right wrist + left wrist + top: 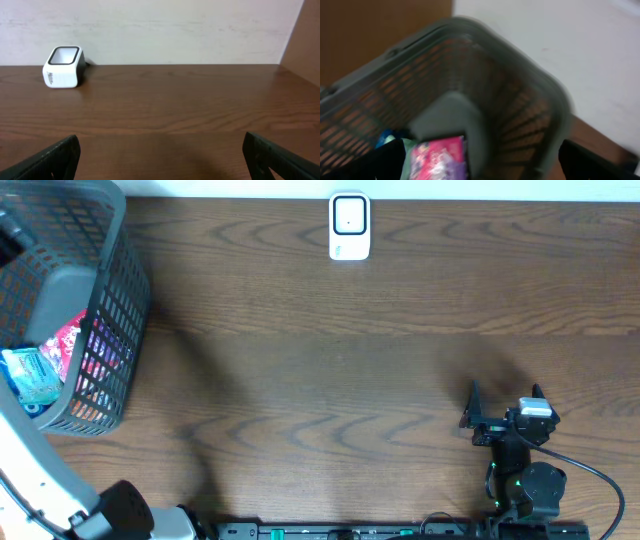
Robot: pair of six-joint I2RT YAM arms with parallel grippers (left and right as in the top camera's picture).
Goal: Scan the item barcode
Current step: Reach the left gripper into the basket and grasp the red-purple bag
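Packet position: the pink packet [442, 157] lay inside the grey basket [540, 80] at the far left of the counter [320, 380], ungripped; I could not tell which face carried the barcode.
Left end effector: the left end effector [482, 167] hovered above the basket mouth, fingers spread wide and empty, with the pink packet below and between them in a blurred wrist view.
Right end effector: the right end effector [162, 160] sat low near the front right of the counter, spread wide, holding nothing, pointed toward the scanner.
Scanner: the white scanner [349, 227] stood at the back edge, about the middle, well apart from the basket, its window facing upward.
Done so far: nothing I could count; no item was gripped or out of the basket.
Left to do: by my reading, reach in, grip the pink packet, lift it clear, carry it to the scanner and turn the barcode to the window.
Neighbours: a blue packet [30, 375] lay just beside the pink one.
In the way: I judged the tall mesh walls and the crowding blue packet the main nuisances; nothing stood on the counter between basket and scanner.
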